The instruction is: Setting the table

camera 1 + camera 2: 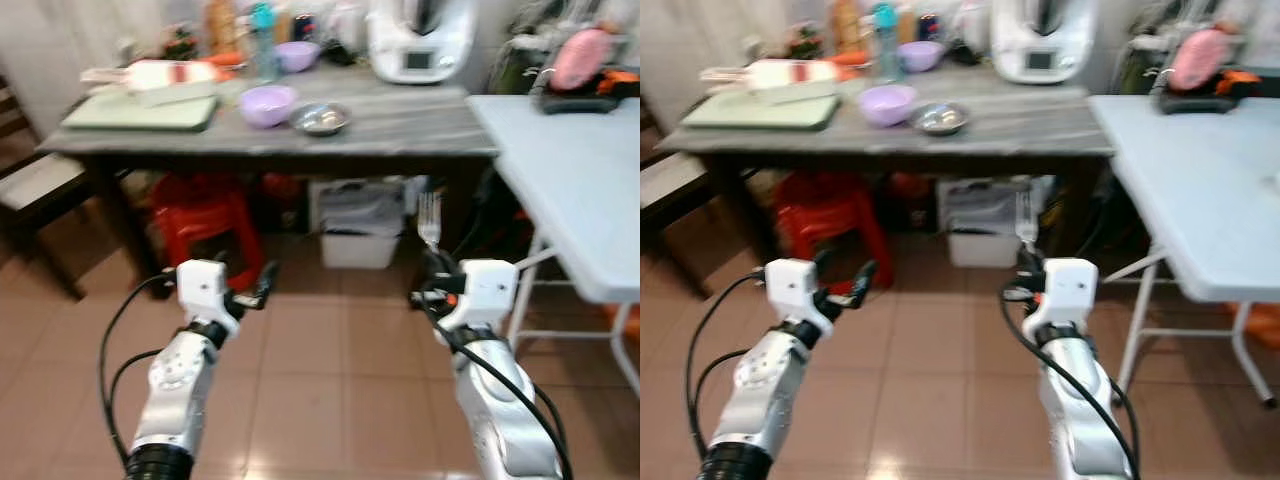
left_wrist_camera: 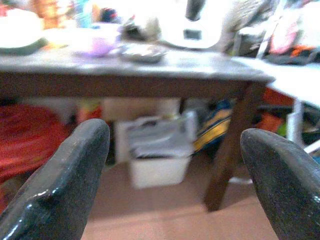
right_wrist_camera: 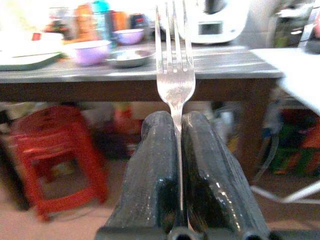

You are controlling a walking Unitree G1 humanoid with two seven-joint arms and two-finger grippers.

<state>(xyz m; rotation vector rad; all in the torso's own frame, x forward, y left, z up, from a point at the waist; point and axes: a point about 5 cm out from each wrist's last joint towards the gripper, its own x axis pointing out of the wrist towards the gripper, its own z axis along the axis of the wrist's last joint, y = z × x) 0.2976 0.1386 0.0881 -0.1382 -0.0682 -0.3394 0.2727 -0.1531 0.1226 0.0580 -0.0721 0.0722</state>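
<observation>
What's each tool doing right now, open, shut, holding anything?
Left tool: open, fingers wide apart, holding nothing.
Right tool: shut on the silver metal fork, tines pointing up.

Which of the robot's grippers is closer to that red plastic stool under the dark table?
Left. The left gripper, fingers open, hangs just in front of the red stool. The right gripper, shut on a fork, is off to the stool's right, nearer the white bin.
</observation>
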